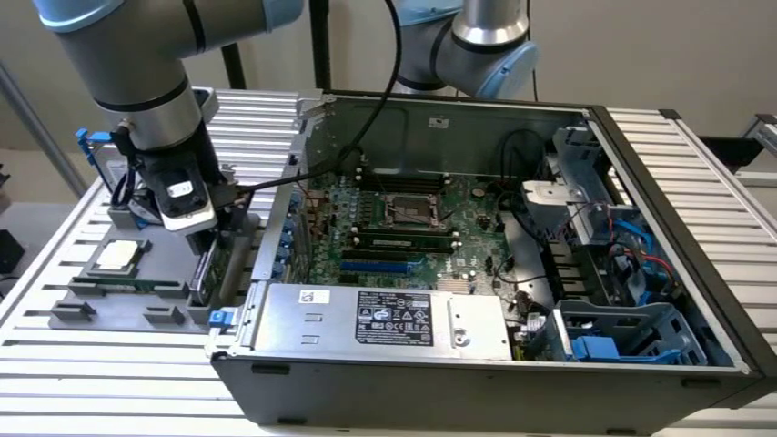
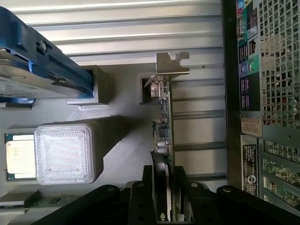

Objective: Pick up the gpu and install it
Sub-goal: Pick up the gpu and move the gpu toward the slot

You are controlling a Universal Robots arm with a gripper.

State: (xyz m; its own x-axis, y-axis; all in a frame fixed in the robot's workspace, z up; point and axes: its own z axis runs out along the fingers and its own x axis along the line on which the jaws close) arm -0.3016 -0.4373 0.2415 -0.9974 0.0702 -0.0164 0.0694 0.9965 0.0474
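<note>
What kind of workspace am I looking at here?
Likely a PC-assembly robot bench: an open computer case with its motherboard exposed, a grey parts fixture holding the gpu, and a slatted table beneath.

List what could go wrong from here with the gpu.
The thin green-and-black gpu card stands on edge in the grey holder, with the gripper around its middle; if lifted off-centre, it may tilt. Its silver end bracket, beside the holder's notch, could snag. The perforated case wall is close alongside.
</note>
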